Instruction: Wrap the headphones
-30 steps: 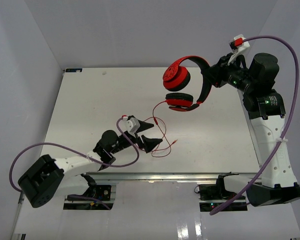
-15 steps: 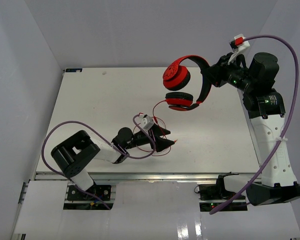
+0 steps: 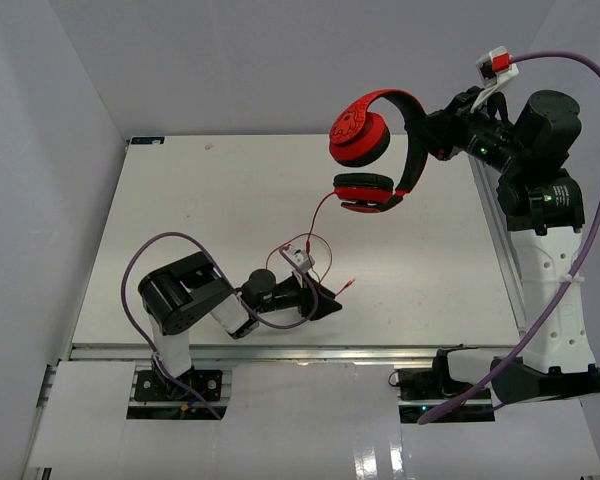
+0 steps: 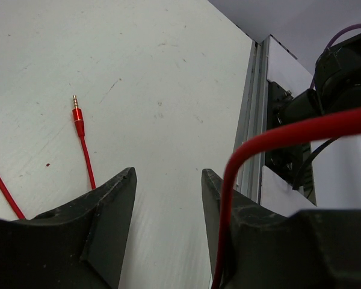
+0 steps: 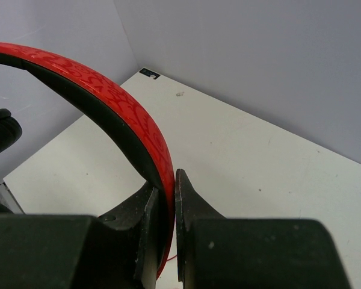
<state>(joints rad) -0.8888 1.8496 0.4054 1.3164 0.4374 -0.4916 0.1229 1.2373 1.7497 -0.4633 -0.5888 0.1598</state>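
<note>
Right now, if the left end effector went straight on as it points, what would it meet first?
Probably bare table: the open left end effector frames nothing else before the far rail. The plug lies just beside that line, though depth is unclear.

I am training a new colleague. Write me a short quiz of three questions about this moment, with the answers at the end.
1. True or false: the right pincer is shut on the headband of the headphones.
2. Fill in: the left pincer is ___.
3. Where is the plug? A: lying on the table. B: plugged into a phone. C: tucked inside an ear cup.
Key: 1 true; 2 open; 3 A.
</note>
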